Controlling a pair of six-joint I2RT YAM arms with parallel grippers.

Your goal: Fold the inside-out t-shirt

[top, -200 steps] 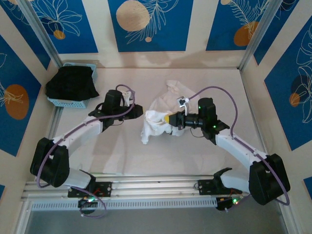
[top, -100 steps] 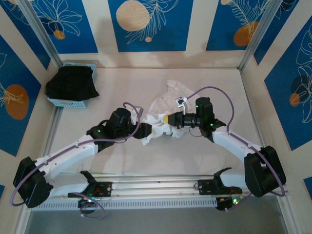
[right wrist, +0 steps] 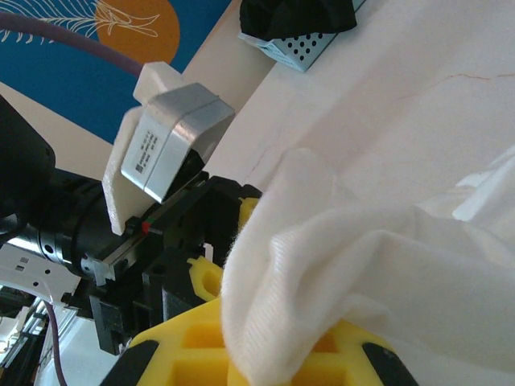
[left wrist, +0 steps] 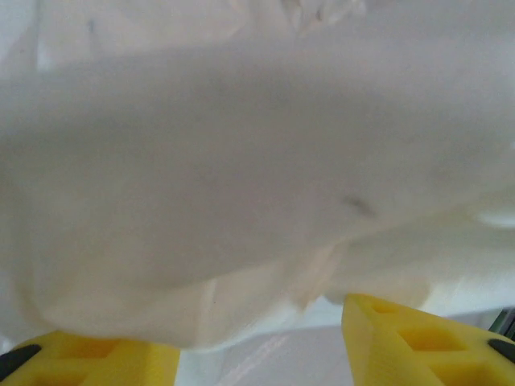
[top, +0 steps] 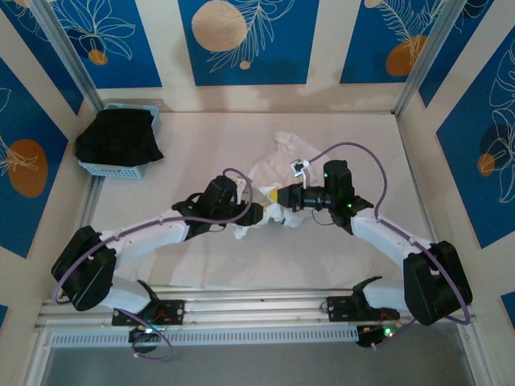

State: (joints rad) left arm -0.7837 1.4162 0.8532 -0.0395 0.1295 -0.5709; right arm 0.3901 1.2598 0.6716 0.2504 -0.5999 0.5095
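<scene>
T-shirt (top: 262, 171), crumpled, well right of blue basket (top: 113, 168).
Soft, light, limp cloth; prob. sags when lifted. Right gripper (top: 279, 195) clamped on a fold; left gripper (top: 261, 215) fingers apart, just beside. Best hold: hem/shoulder edges, not bulk.

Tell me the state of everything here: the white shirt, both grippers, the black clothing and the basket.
t-shirt: bunched in a heap, not folded, one part pinched by the right gripper.
right gripper: shut on the t-shirt.
left gripper: open, fingers apart right at the cloth.
black garment: heaped in the basket.
basket: upright, holding the black garment.
</scene>
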